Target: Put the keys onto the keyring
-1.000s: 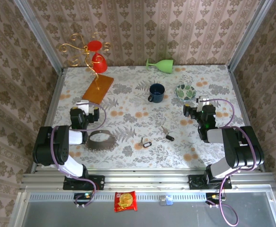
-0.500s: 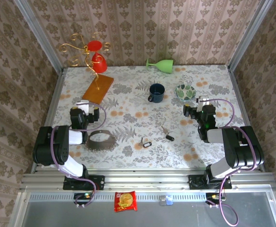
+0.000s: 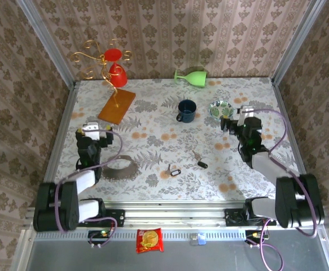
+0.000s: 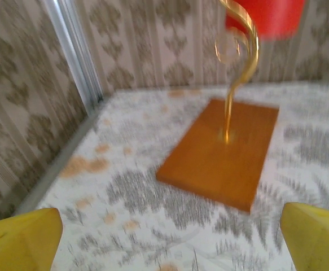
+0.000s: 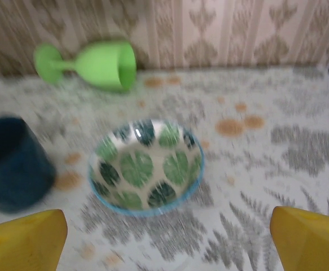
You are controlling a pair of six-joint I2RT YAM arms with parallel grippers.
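**Keys and keyring lie apart; both pincers wide and empty**

The keys (image 3: 174, 170) – 3 tiny pieces – lie scattered near the middle of the floral table (image 3: 153, 107), well apart from the keyring (image 3: 121, 167), which lies flat near the left arm. The left gripper (image 3: 94, 130) hovers beyond the keyring with its jaws spread wide, holding nothing. Its wrist camera looks at the wooden base (image 4: 220, 161) of the gold wire stand. The right gripper (image 3: 236, 120) is likewise spread and empty, facing the leaf-patterned bowl (image 5: 147, 167), the blue mug (image 5: 12, 164) and the tipped green goblet (image 5: 99, 63).

The keys look light, stiff and flat, and are likely to skid on the cloth, so the thicker black heads seem the better hold. The keyring is a broad, flat band – best pinched across its rim. Its opening cannot be made out.

The red snack packet (image 3: 150, 240) on the front rail carries print too small to read.
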